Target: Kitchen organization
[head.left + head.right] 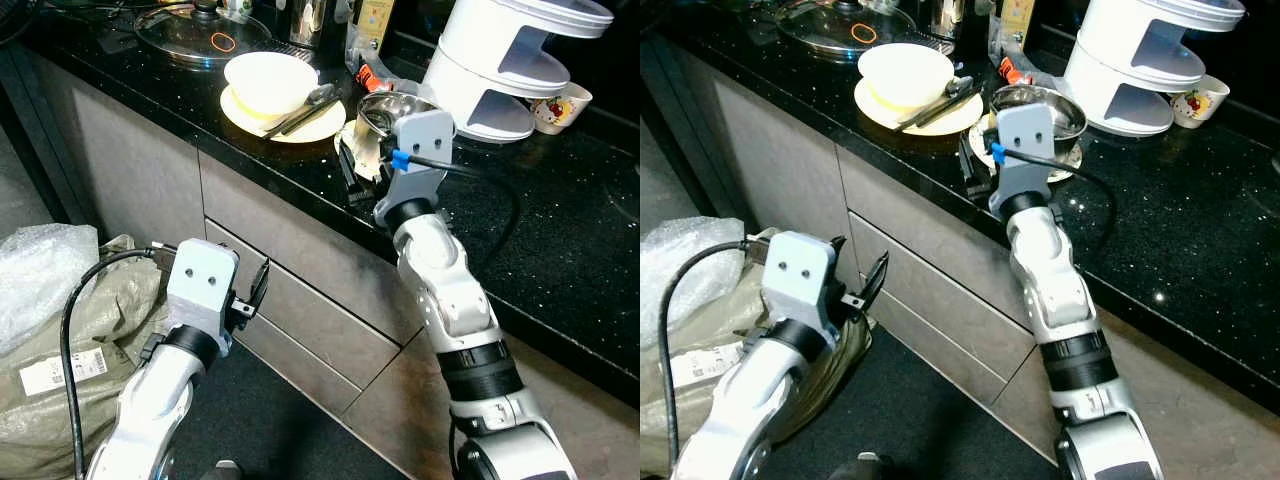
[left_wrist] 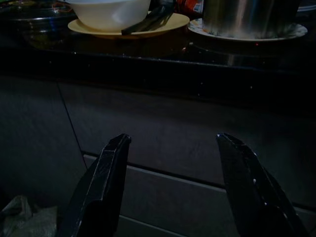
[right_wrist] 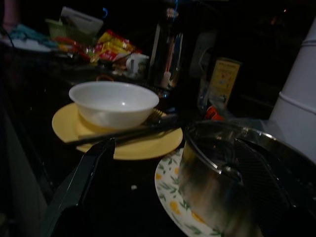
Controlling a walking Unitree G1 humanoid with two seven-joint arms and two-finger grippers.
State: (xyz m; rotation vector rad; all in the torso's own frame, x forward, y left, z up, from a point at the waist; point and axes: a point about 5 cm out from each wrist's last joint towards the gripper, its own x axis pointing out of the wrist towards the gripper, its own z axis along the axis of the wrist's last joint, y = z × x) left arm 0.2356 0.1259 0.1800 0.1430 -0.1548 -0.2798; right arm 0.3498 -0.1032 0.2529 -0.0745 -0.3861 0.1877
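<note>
Left eye view: black counter (image 1: 560,250) over grey drawers. Near its front edge, a steel bowl (image 1: 385,108) on a patterned plate (image 1: 362,150); farther along the same edge toward the robot's left, a white bowl (image 1: 268,82) on a yellow plate (image 1: 300,128) with dark utensils (image 1: 305,108) propped across, long axis slanting from the rim out over the plate. Right gripper (image 1: 352,172) sits at the front edge, right against the steel bowl; left gripper (image 1: 255,290) is held out before the drawers, about level with the counter top. Right eye view: same layout; a white tiered rack (image 1: 1140,70) and a cup (image 1: 1200,100) stand behind, a glass lid (image 1: 840,25) at the far left. Left wrist view: fingers (image 2: 106,182) spread wide, nothing between, aimed at a drawer front; dishes show above on the counter's edge. Right wrist view: fingers (image 3: 81,185) spread, one outside the steel bowl's wall, the other looks inside or at its rim; too dark to be sure. Judgement: right arm is nearer by far; the steel bowl lies straight ahead between its jaws, so closing on the rim seems the coming move.
</note>
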